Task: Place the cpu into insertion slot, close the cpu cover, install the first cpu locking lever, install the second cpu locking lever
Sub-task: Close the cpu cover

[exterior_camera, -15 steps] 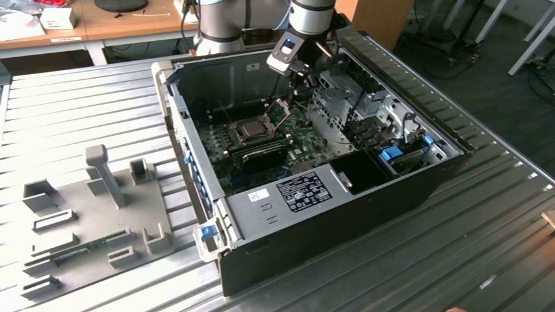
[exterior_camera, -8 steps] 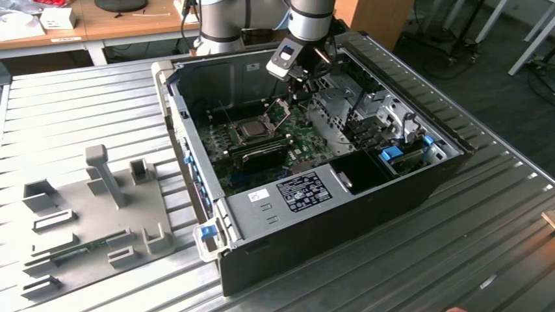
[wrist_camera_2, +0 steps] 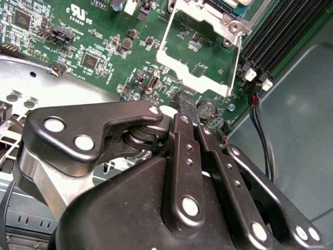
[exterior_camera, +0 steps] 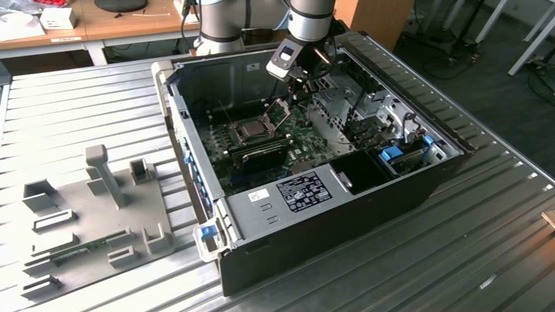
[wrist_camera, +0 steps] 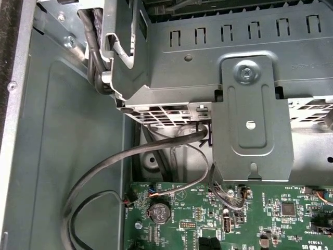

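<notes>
Where the insertion slot (exterior_camera: 238,134) sits on the green board (exterior_camera: 303,146) in the exterior view, the cpu (exterior_camera: 254,130) lies flat inside it, silvery-tan top up. The cpu cover (exterior_camera: 280,110) is not closed: it stands tilted up from the slot's edge on the side toward the arm. In the second wrist view the cpu cover (wrist_camera_2: 193,78) is a pale metal frame, and green board shows through its square window.

The gripper (wrist_camera_2: 186,107) hangs just beside the cover's free edge. Its black fingertips are drawn together, with nothing seen between them. Contact with the cover cannot be judged. A coin battery (wrist_camera_2: 207,109) lies on the board right next to the fingertips, and the long black memory slots (wrist_camera_2: 283,28) run past the far side of the cover.

In the exterior view the gripper (exterior_camera: 299,83) reaches down into the open computer case (exterior_camera: 407,195), which lies on a ribbed metal table (exterior_camera: 78,104). A grey fixture plate (exterior_camera: 95,214) rests on the table at the exterior view's left, apart from the case. The first wrist view shows black cables (wrist_camera: 104,172) looping below a metal bracket (wrist_camera: 253,114).
</notes>
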`<state>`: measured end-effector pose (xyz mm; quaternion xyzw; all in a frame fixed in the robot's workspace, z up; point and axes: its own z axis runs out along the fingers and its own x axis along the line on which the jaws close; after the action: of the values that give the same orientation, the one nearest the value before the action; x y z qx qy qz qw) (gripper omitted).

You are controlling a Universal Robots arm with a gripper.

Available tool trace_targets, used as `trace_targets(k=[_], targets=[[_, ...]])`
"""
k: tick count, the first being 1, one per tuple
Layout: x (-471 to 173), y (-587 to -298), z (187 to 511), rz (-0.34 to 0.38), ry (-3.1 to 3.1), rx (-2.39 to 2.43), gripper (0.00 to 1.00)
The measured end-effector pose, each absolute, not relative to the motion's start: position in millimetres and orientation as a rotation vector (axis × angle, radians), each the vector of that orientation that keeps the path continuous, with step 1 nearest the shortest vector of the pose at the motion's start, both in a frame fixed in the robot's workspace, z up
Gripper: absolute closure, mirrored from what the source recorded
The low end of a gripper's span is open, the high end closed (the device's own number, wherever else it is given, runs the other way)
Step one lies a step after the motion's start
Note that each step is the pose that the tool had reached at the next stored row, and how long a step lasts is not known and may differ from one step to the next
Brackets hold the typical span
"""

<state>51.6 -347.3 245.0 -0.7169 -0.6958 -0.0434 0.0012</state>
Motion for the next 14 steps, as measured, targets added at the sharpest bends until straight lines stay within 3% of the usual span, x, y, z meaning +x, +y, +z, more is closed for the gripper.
trace_targets(k=[14], targets=[[46.0,-347.2,245.0,-0.137,-2.185,-2.251,0.89]])
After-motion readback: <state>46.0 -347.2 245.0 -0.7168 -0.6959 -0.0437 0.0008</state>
